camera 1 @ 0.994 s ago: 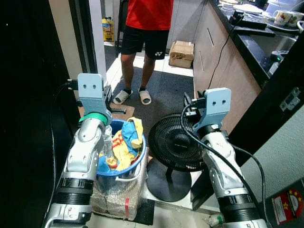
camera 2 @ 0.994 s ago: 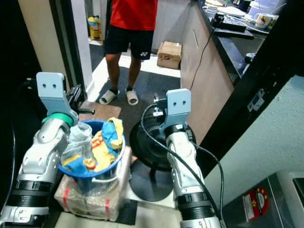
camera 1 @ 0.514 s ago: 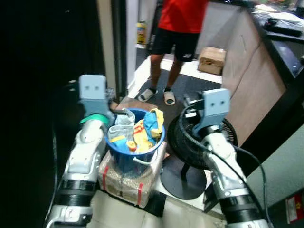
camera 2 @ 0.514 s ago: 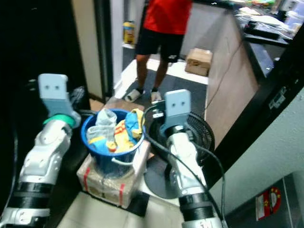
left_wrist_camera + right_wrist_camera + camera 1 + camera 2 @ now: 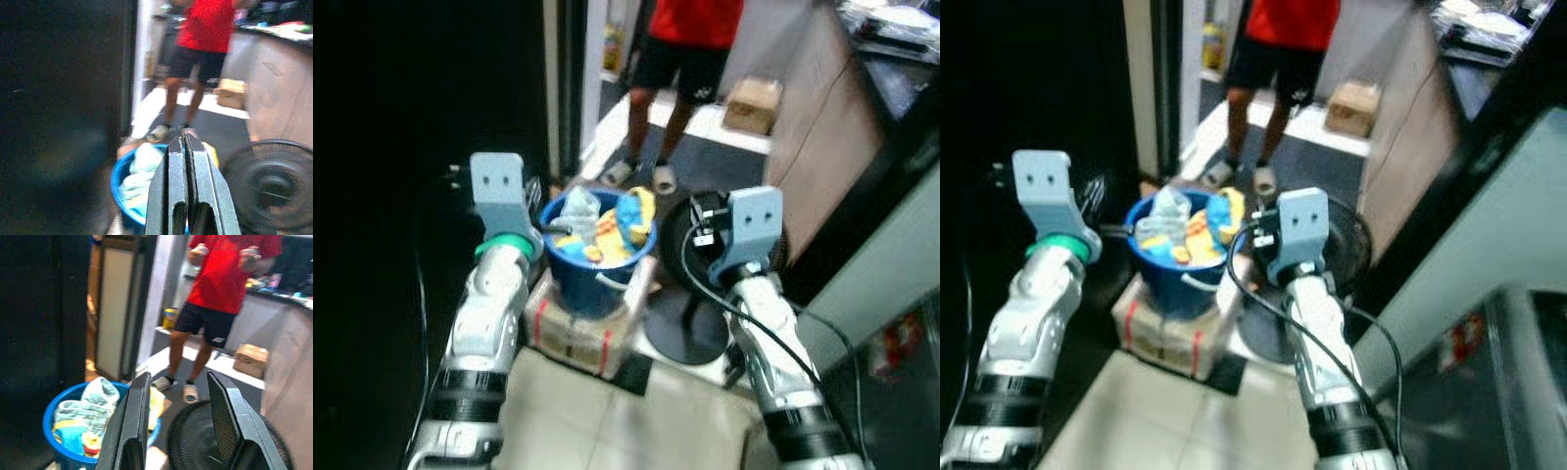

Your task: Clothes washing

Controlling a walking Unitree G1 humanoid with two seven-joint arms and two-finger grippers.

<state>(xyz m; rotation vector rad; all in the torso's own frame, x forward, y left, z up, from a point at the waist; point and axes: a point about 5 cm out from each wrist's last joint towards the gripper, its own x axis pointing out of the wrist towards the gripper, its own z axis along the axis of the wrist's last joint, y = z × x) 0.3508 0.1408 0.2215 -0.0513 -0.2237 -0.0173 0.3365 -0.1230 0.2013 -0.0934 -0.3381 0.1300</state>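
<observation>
A blue bucket heaped with colourful clothes stands on a plastic-wrapped package on the floor ahead. My left gripper is raised just left of the bucket, its fingers pressed shut on nothing. My right gripper is raised to the bucket's right, in front of a black floor fan, with its fingers spread open and empty. The right wrist view looks over the bucket and its clothes.
A person in a red shirt and dark shorts stands beyond the bucket on a dark mat. A cardboard box lies by the wooden counter on the right. A dark doorway is on the left. Pale floor tiles lie in front.
The whole view has shifted and blurred: the camera pulled back, so bucket, fan and person appear farther away. Both arms keep the same raised pose.
</observation>
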